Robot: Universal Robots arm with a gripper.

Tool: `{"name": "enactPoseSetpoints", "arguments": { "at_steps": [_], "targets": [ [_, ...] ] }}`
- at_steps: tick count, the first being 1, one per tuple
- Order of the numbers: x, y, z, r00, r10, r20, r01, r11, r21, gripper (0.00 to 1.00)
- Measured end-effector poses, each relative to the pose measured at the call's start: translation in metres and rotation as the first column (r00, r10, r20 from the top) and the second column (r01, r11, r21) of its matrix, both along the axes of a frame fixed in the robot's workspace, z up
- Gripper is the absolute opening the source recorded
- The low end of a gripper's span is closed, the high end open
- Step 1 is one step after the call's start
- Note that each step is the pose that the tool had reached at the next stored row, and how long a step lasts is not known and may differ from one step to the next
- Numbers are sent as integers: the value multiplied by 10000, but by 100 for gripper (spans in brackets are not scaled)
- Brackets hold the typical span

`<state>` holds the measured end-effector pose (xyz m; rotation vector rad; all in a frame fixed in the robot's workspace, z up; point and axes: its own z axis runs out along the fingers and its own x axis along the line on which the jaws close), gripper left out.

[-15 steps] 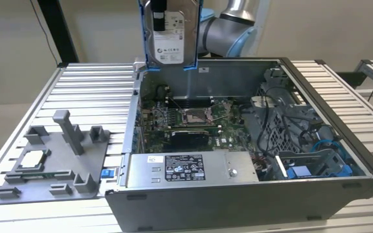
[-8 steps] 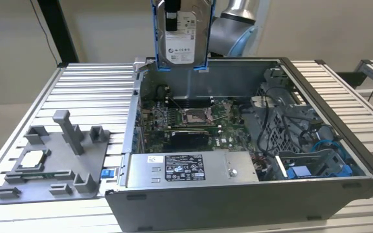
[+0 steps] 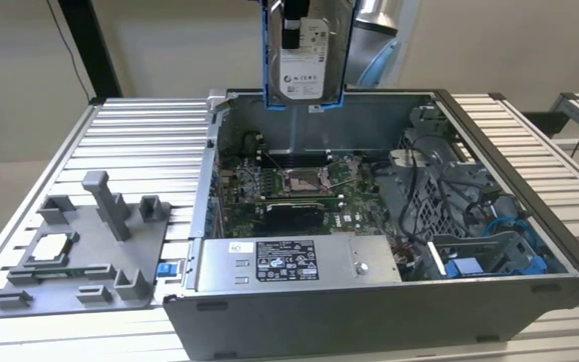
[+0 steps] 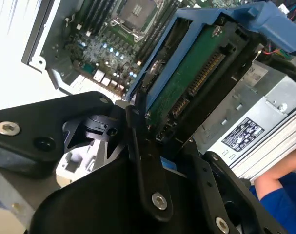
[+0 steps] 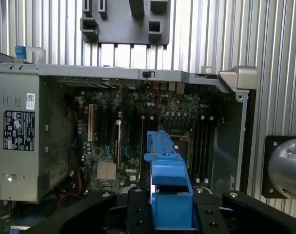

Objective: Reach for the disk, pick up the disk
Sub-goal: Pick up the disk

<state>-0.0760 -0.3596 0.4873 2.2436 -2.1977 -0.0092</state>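
Gripper [image 4: 157, 146] is clamped on the disk [image 3: 304, 64], a flat silver metal hard drive w/ white label and blue plastic side rails, and I've got it hanging upright, well above the open grey computer case [image 3: 511, 302]. Black fingers [image 5: 138, 214] pinch the blue rail from both sides in the first wrist view, which is why the drive hangs edge-down instead of lying flat. In the second wrist view I see its green circuit-board underside and connector row facing the camera, the blue frame wrapped around it.

So the pick looks done, imo: disk is clear of the case, nothing touching it but the gripper. Below it sit the green motherboard [image 3: 289, 185] and the long grey metal box w/ black-and-white stickers [image 3: 300, 264] along the case's near side. Grey plastic fixture plate [image 3: 88, 256] lies on the slatted metal bench [image 3: 148, 128] toward the exterior view's left, w/ a small square silver chip [image 3: 48, 247] on it.
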Motion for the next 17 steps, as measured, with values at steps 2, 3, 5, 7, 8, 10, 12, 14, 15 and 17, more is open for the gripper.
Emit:
{"name": "enactPoseSetpoints", "arguments": {
  "at_steps": [2, 3, 5, 7, 8, 10, 12, 14, 15, 17],
  "targets": [
    [69, -3, 0, 10000, -1, 0, 1, 10000, -1, 0],
    [103, -5, 0, 10000, 0, 0, 0, 10000, 0, 0],
    [168, -7, 0, 10000, -1, 0, 1, 10000, -1, 0],
    [233, -10, 1, 10000, 0, 0, 0, 10000, -2, 0],
    [265, -12, 0, 10000, -1, 0, 1, 10000, -1, 0],
    [328, -15, 0, 10000, -1, 0, 1, 10000, -1, 0],
    [420, -19, 0, 10000, -2, 0, 2, 10000, -1, 0],
    [507, -23, 0, 10000, -1, 0, 1, 10000, 0, 0],
    [534, -24, 0, 10000, -1, 1, 1, 10000, 0, 0],
    [591, -27, 0, 10000, 0, 0, 0, 10000, 0, 0]
  ]
}}
